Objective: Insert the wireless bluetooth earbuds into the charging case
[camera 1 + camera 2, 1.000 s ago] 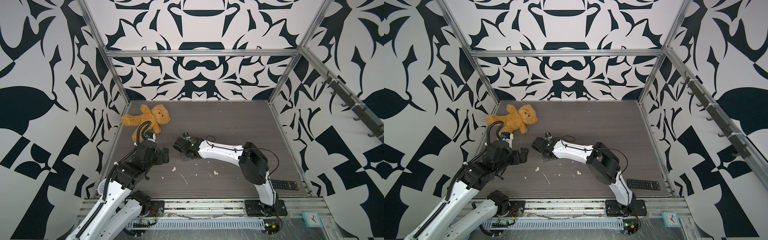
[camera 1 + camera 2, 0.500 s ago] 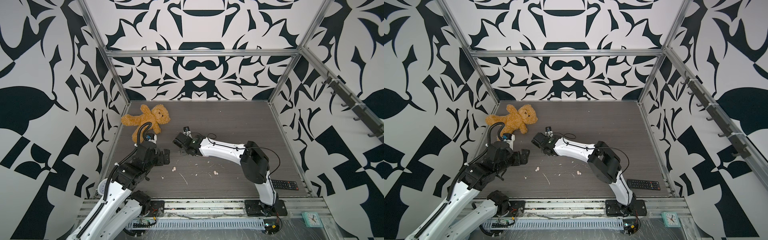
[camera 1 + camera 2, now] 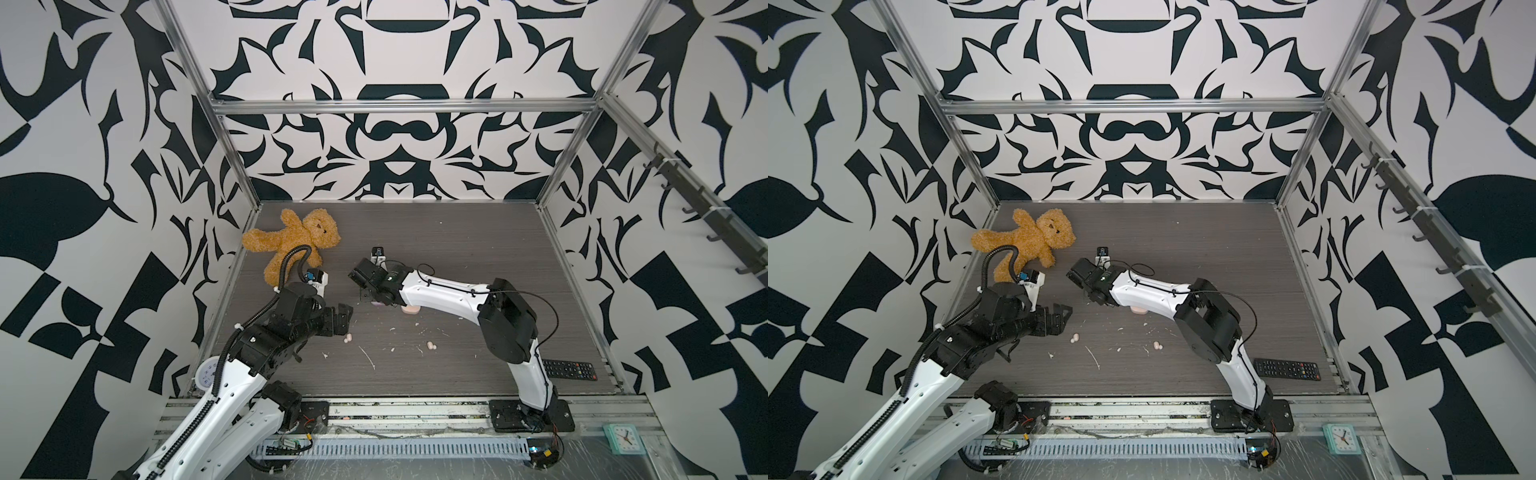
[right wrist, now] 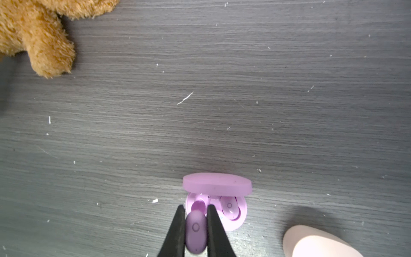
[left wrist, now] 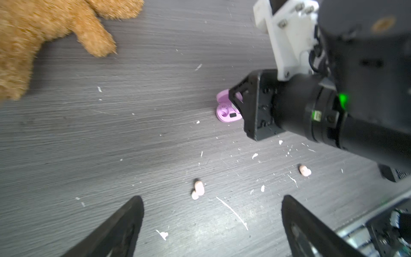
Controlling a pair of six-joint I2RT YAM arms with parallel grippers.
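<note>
Right wrist view puts the risk in front of you: the right arm's fingers (image 4: 176, 231) pinch a lilac earbud (image 4: 196, 229) by its sides at the open mouth of the lilac charging case (image 4: 241, 217). The case's lid (image 4: 216, 184) stands only part-way up and leans over the base. A second lilac earbud (image 4: 230, 208) sits in one socket of that case, and the empty socket (image 4: 198, 204) lies just ahead of the held bud. Nothing braces the case, since the left arm's fingers (image 5: 124, 229) hang spread wide and well apart from it. If you push in at an angle, the case will likely skate across the surface (image 4: 222, 100) instead of taking the bud. If you come in too high, a fingertip may catch the leaning lid and tip it shut or flip the case. Whether the bud is turned to match the socket is not clear, and if it is off it may perch on the rim and roll away when you let go. White scraps (image 4: 155, 201) lie just beside the case and could be swept into the socket. The peach case (image 4: 315, 242) sits near the lilac one, so a wide swing could knock it. The two peach earbuds (image 5: 197, 189) (image 5: 304, 170) lie loose, well apart from the lilac case.
</note>
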